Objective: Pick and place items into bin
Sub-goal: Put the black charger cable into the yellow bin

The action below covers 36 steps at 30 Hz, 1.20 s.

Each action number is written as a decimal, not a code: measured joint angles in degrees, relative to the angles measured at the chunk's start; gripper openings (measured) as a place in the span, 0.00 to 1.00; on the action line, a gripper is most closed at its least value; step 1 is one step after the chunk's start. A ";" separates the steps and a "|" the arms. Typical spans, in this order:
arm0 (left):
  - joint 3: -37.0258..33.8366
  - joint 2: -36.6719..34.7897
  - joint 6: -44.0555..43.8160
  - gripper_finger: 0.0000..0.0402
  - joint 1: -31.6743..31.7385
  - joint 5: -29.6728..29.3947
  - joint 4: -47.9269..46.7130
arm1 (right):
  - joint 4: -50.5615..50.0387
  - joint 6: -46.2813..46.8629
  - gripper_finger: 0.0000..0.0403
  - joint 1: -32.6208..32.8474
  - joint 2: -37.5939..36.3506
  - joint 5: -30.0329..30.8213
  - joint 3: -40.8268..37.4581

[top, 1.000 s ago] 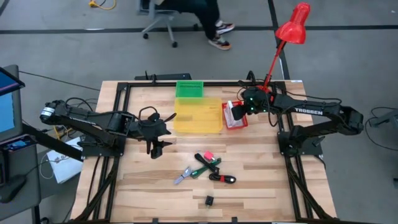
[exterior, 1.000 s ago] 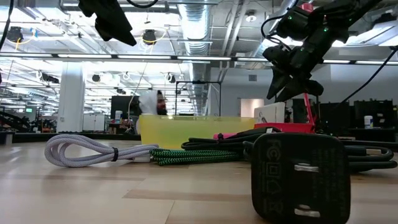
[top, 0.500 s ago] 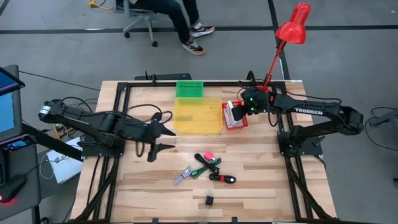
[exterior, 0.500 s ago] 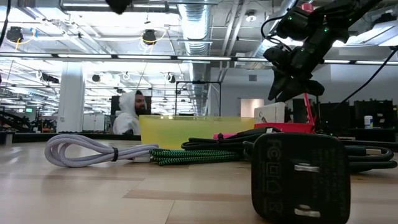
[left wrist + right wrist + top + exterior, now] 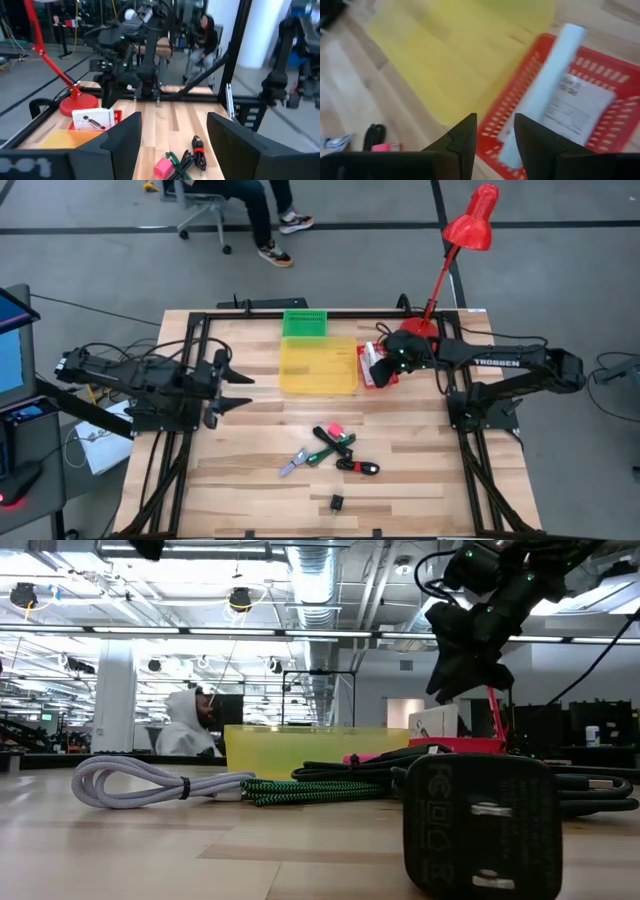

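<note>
High view showed a red basket (image 5: 378, 370) holding white carded packages (image 5: 371, 361), touching a yellow bin (image 5: 318, 364) with a green basket (image 5: 304, 323) behind it. The right gripper (image 5: 383, 360) hovered over the red basket; the left gripper (image 5: 235, 390) was drawing back with jaws spread and empty near the table's (image 5: 420, 480) left edge. Bundled cables and small plugs lay on open wood in front of the bins.

Right wrist view showed its fingers (image 5: 462, 145) partly apart above the basket rim, holding nothing, a package (image 5: 570, 102) lying inside.

Low view showed a black plug (image 5: 480, 825) nearest the table's front.
</note>
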 joint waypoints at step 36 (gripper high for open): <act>-26.41 -13.74 -7.38 0.54 0.05 9.17 21.11 | 26.60 2.69 0.31 44.84 4.69 42.38 -0.20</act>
